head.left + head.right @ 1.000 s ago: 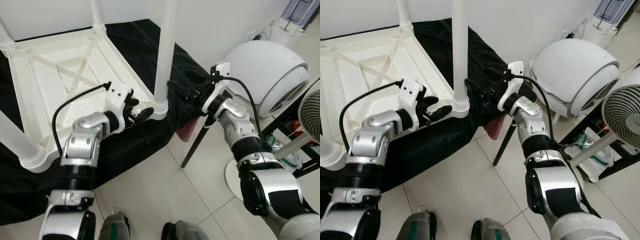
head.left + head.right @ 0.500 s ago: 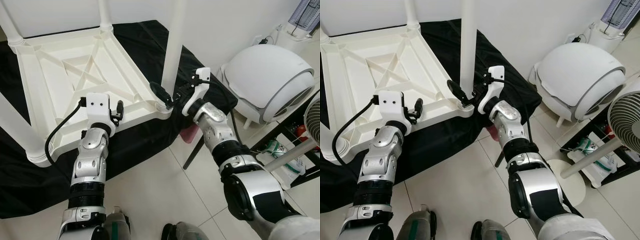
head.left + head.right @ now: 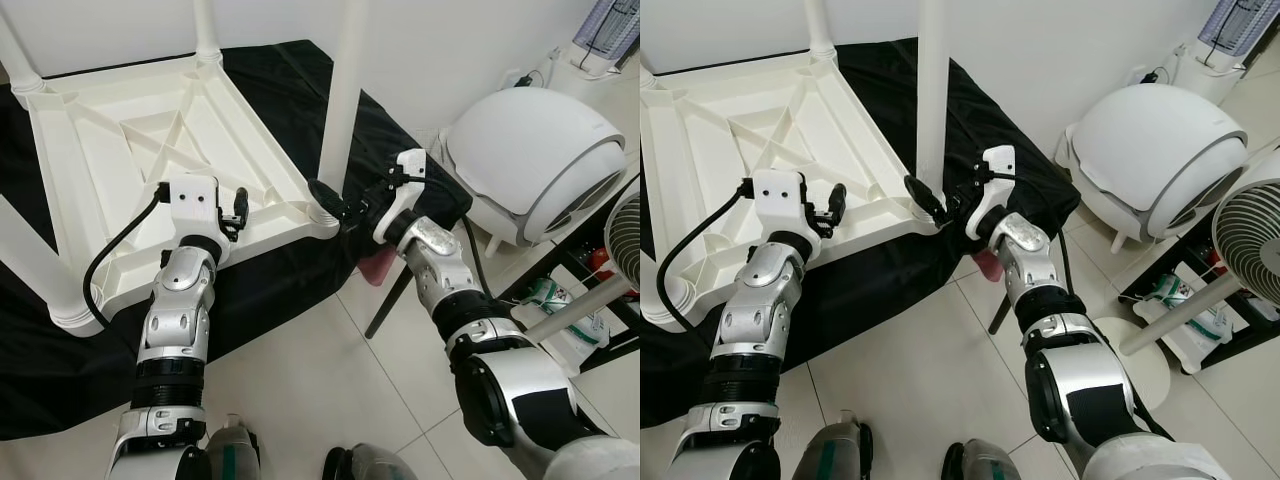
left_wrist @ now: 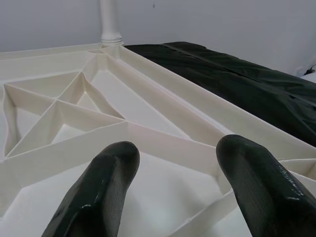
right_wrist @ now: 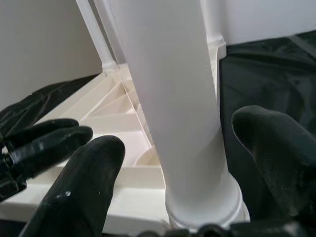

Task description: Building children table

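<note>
Upturned children's table point(image 3: 130, 160) on black cloth point(image 3: 290, 270), both our grippers at its near edge

We note the white table lying top-down, legs pointing up; the near-right leg point(image 3: 338, 100) stands seated in its corner socket. Our right gripper point(image 3: 940, 205) is spread wide around the base of that leg, fingers point(image 5: 81, 187) either side and not yet touching it. Our left gripper point(image 3: 238, 205) sits over the near rim, also released, its fingers point(image 4: 98, 192) apart above the ribbed underside, grasping nothing. Risk as we judge it: if the right fingers close off-centre or push sideways, the leg could tilt or pop from its socket; the table may also slide on the loose cloth since the left is not bracing it. The round white appliance point(image 3: 530, 160) and fan point(image 3: 1250, 240) stand close to the right elbow
</note>
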`<state>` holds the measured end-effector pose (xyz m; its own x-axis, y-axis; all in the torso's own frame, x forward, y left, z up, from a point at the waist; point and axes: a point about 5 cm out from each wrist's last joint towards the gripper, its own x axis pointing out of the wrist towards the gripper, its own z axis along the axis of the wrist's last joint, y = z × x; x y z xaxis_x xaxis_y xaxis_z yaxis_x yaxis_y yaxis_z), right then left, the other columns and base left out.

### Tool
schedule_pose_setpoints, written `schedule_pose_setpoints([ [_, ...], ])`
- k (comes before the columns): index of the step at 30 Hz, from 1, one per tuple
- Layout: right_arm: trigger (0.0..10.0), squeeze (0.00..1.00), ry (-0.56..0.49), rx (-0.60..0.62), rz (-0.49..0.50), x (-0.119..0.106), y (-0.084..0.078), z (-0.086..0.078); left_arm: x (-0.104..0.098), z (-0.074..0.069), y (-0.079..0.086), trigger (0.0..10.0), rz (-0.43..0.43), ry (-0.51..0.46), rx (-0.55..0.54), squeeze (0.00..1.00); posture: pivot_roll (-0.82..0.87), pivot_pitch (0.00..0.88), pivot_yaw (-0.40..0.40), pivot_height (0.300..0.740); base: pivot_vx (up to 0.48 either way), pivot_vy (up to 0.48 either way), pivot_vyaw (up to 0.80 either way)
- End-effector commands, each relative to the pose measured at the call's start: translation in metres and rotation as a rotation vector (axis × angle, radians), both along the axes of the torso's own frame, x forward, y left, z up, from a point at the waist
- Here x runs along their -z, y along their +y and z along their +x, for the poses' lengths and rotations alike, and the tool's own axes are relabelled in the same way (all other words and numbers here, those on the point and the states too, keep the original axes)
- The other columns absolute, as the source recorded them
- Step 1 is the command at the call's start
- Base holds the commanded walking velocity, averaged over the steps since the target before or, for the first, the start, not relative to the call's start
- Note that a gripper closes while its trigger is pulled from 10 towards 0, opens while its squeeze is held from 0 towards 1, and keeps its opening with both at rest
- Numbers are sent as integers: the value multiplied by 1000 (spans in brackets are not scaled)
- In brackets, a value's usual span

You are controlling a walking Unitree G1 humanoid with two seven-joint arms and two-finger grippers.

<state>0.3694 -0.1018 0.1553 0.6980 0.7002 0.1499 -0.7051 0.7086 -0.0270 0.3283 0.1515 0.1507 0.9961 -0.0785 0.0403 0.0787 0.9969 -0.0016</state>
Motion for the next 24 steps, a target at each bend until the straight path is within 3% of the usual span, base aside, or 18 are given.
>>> schedule_pose_setpoints([
  [1,10000,0,-6,-7,-32,-7,-6,5,1,1,-6,10000,16,-1,71,0,-3,0,-26,740,0,0,0],
  [15,10000,0,43,-8,-100,-17,-6,17,1,-18,-23,10000,107,-11,235,0,40,0,-58,740,0,0,0],
  [24,10000,0,26,-9,-73,-20,4,17,0,-23,-20,10000,108,-34,210,0,71,0,-84,740,0,0,0],
])
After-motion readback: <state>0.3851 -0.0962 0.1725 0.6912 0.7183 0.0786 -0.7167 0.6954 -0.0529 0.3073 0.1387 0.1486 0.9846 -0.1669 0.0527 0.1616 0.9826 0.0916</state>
